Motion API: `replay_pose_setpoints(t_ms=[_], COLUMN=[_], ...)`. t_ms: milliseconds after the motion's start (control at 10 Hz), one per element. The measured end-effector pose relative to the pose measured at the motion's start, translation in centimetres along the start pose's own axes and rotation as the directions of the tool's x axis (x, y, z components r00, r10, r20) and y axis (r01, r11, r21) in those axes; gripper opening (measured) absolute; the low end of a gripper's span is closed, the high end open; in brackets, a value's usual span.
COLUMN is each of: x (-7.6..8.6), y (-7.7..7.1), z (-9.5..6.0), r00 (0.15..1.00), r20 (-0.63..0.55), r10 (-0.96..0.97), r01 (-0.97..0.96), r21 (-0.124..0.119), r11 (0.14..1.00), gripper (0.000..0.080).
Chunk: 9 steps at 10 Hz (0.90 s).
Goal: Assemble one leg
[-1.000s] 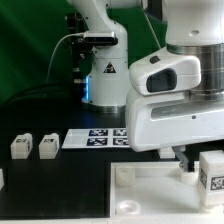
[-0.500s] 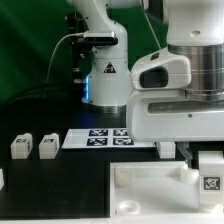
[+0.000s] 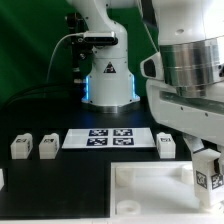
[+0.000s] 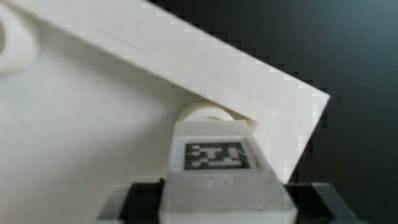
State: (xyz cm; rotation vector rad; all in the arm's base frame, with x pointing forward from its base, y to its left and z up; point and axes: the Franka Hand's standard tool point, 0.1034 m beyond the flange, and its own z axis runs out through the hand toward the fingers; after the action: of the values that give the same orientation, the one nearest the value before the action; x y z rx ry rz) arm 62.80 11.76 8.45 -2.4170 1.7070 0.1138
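We see the marker board (image 3: 110, 138), a thin flat white board with black tags, lying on the black table (image 3: 60, 195). Near it, toward the exterior view's right, lies a large white square tray-like plastic piece (image 3: 150, 200).

The exterior view looks from a low station just above the desk (image 3: 50, 195). It faces across the desk toward my base (image 3: 108, 80) and the marker board (image 3: 108, 139). My arm (image 3: 190, 80) stands close to the lens and fills the exterior view's right. The wrist view looks along my tool (image 4: 217, 203) at very short range. Both views share the leg (image 4: 217, 152) between the tool's fingers and the adjoining corner of the white tray piece (image 4: 107, 120).
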Motion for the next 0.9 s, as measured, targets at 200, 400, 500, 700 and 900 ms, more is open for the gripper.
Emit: replay_pose_setpoints(t_ms=[200, 400, 500, 700, 900], x=[-0.57, -0.58, -0.59, -1.03, -1.15], y=[-0.17, -0.13, -0.1, 0.44, 0.64], z=[0.17, 0.26, 0.3, 0.39, 0.36], r00=[0.964, 0.966, 0.968, 0.993, 0.983], r20=[0.032, 0.031, 0.031, 0.042, 0.03], r10=[0.264, 0.257, 0.249, 0.106, -0.182], r01=[-0.265, -0.258, -0.25, -0.105, 0.183], r21=[0.026, 0.025, 0.024, -0.018, -0.054], r11=[0.964, 0.966, 0.968, 0.994, 0.982], gripper=[0.0294, 0.0295, 0.0481, 0.0615, 0.0642])
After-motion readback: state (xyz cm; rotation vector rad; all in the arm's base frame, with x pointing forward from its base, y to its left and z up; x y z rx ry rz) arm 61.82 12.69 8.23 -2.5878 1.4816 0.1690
